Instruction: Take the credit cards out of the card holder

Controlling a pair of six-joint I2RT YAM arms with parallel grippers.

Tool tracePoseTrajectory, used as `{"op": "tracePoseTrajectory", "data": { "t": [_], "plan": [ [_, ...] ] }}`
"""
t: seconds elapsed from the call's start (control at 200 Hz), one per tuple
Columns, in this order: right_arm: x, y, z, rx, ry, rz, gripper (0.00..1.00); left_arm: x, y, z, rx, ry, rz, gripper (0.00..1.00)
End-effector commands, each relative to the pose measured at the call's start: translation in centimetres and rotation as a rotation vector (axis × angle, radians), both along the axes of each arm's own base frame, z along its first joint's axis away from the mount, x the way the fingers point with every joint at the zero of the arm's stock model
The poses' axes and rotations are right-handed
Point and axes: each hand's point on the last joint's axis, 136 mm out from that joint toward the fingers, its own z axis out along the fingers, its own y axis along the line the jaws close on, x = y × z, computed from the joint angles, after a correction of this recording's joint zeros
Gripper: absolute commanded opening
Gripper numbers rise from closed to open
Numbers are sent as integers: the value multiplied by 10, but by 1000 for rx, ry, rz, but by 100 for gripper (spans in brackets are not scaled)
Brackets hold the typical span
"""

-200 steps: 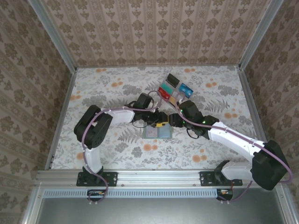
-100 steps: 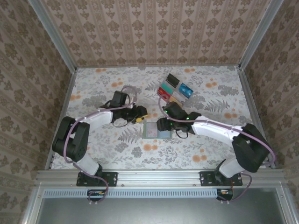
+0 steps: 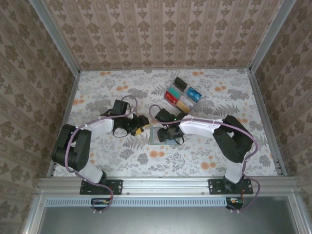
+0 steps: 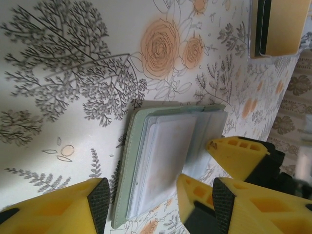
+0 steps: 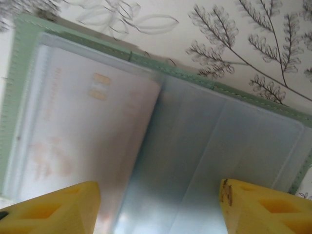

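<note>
My right hand [image 5: 156, 207] is spread wide, holding nothing, fingers hanging over the card holder [image 5: 219, 146]. My left hand [image 4: 161, 209] is also wide and empty, just left of the holder. The card holder lies open flat on the table [image 3: 107, 97], mid-table, pale pockets up. A whitish credit card [image 5: 92, 126] sits in a clear pocket on one panel. Farther back on the table there is a cluster of credit cards [image 3: 181, 95]: black, teal, blue, red and tan, well apart from the holder.
</note>
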Motion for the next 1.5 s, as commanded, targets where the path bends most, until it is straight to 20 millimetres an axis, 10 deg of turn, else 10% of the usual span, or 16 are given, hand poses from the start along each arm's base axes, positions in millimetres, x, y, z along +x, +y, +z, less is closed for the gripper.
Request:
{"op": "tracePoseTrajectory", "data": {
  "t": [0.0,0.315,1.085,1.495],
  "plan": [
    [-8,-20,-13,-118,45,-17,62,-7,-10,10,-15,-22,-50,60],
    [-12,-26,-26,-149,61,-2,45,-11,-39,10,-34,-21,-118,50],
    [-15,-26,-26,-82,73,-14,42,-14,-64,-16,-5,21,-166,47],
    [5,-30,61,116,-171,-72,48,-15,-106,11,-163,-25,-221,45]
  ]
}}
